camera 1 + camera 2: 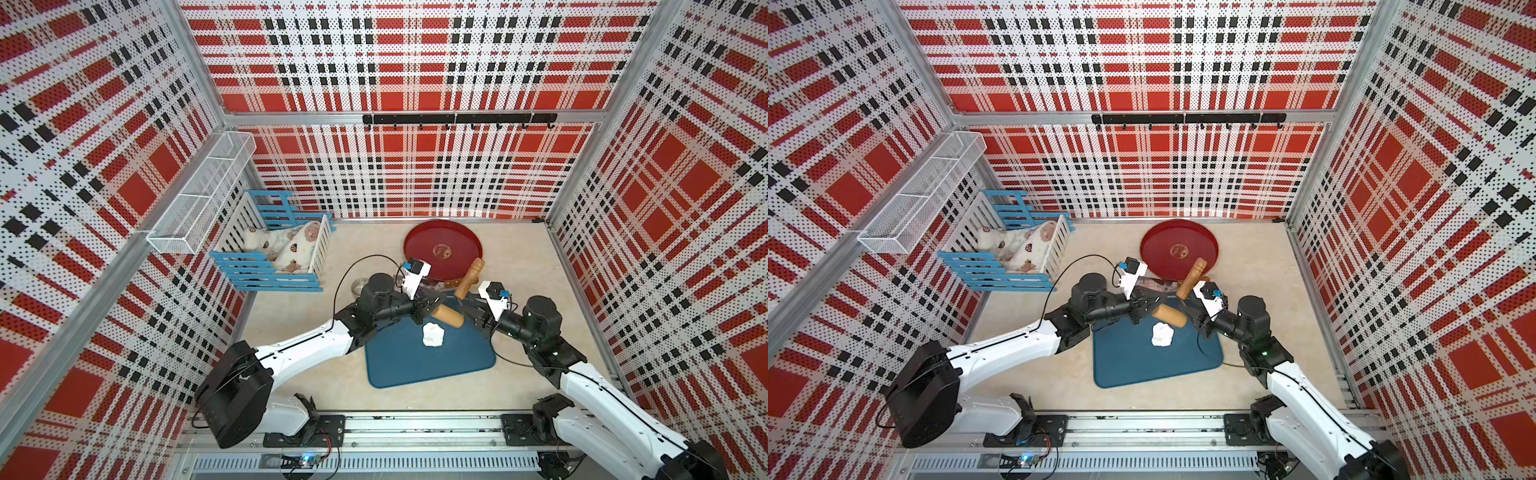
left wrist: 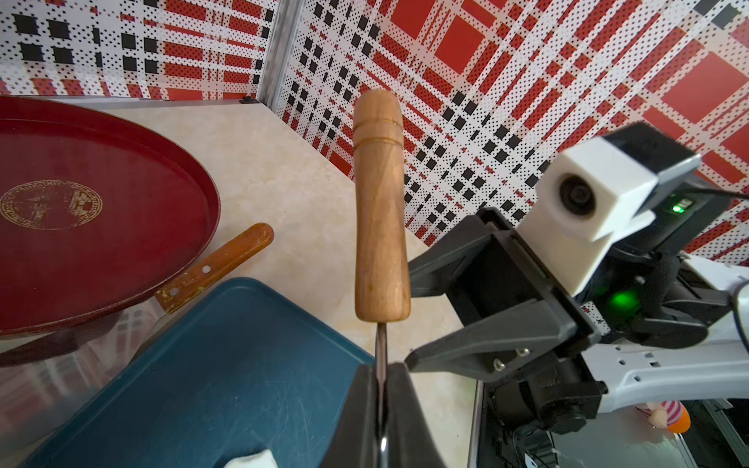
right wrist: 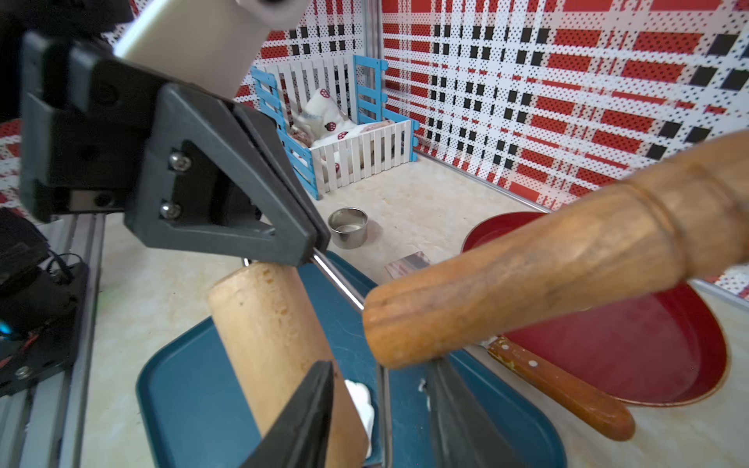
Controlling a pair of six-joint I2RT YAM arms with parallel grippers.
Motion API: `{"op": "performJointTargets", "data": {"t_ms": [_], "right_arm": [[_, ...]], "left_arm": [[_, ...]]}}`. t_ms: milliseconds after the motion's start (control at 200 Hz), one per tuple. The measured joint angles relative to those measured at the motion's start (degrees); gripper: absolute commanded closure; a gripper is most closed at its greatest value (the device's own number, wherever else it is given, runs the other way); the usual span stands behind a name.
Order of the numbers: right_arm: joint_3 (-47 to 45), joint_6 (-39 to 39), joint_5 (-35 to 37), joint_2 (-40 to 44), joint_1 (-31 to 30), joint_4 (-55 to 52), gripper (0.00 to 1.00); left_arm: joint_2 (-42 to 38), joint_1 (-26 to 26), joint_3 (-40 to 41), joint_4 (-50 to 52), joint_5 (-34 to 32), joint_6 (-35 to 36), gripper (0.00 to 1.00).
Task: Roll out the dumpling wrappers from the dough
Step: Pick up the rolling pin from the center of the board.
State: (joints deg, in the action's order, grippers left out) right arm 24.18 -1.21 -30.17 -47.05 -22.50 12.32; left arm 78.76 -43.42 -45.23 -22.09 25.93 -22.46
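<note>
Lying lumpy on the blue mat (image 1: 399,365), the dough (image 1: 433,335) sits just beside the wooden roller (image 1: 449,316). Behind it the left gripper (image 2: 381,377) pinches the roller's metal rod (image 2: 381,348); the right gripper (image 3: 383,368) has its jaws apart beside the wooden handle (image 2: 379,202). Red tray (image 1: 419,241) beyond.

roller (image 1: 1169,316): barrel between both grippers' jaws, handle tilted toward the red tray (image 1: 1163,235) | left gripper (image 1: 1158,301): at barrel's end | right gripper (image 1: 1191,308): just beside handle base | dough (image 1: 1162,335): on blue mat (image 1: 1142,365), just short of the jaws, clear of both
</note>
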Motion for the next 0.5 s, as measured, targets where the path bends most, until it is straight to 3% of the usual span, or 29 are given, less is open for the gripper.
{"op": "performJointTargets", "data": {"t_ms": [251, 501], "right_arm": [[1.27, 4.28, 5.01, 4.28, 0.00, -1.64, 0.13], [8.15, 14.64, 12.44, 5.25, 0.00, -7.65, 0.13]], "left_arm": [[-0.17, 3.37, 1.66, -0.61, 0.90, 0.39, 1.00], [-2.60, 4.50, 4.39, -1.88, 3.87, 4.63, 1.00]]}}
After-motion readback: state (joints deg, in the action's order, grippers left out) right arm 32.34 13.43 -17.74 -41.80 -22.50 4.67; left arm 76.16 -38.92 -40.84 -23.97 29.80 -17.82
